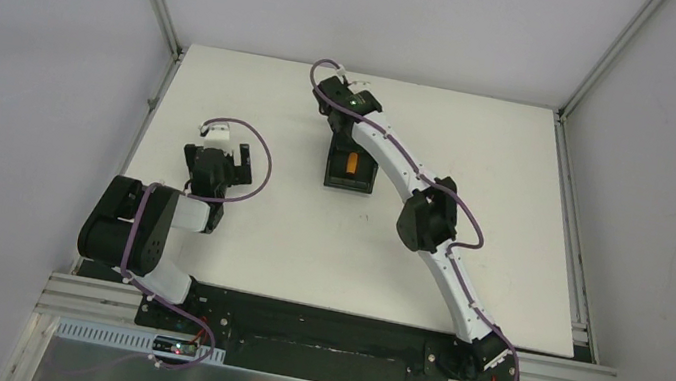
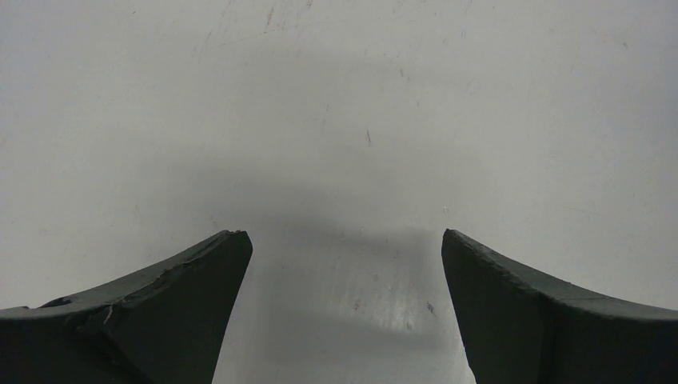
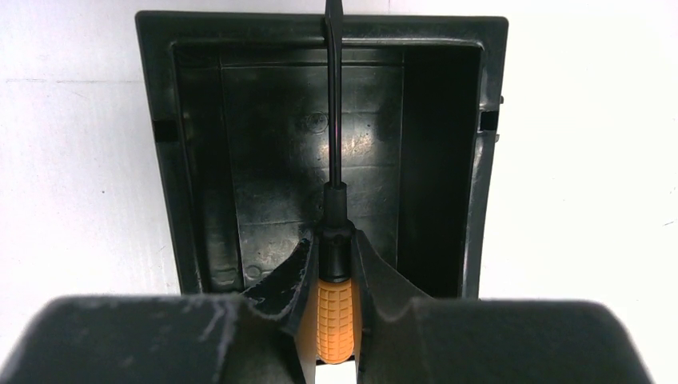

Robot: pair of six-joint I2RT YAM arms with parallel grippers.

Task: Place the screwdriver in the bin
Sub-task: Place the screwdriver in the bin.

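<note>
Nearest the lens in the left wrist view, the two dark fingers of the left tool [image 2: 344, 234] stand wide apart with nothing between them, only the bare white counter [image 2: 336, 96] below. Seen from above, this left tool [image 1: 219, 150] sits well apart from the task's things and seems to have no part in the step in hand. Further right, the small black rectangular plastic bin [image 3: 184, 176] lies on the counter with the right tool [image 3: 336, 248] directly over its far end. That tool is clamped on the small screwdriver with a stubby orange handle and thin dark shaft [image 3: 335, 216]. The screwdriver points lengthwise along the bin, over the middle of its single open compartment. Its tip crosses the opposite rim in this view, and whether it clears that rim I cannot tell. The compartment looks empty underneath. By my reading the carry is done and the task is nearly complete. What remains is lowering if needed, and letting go.
</note>
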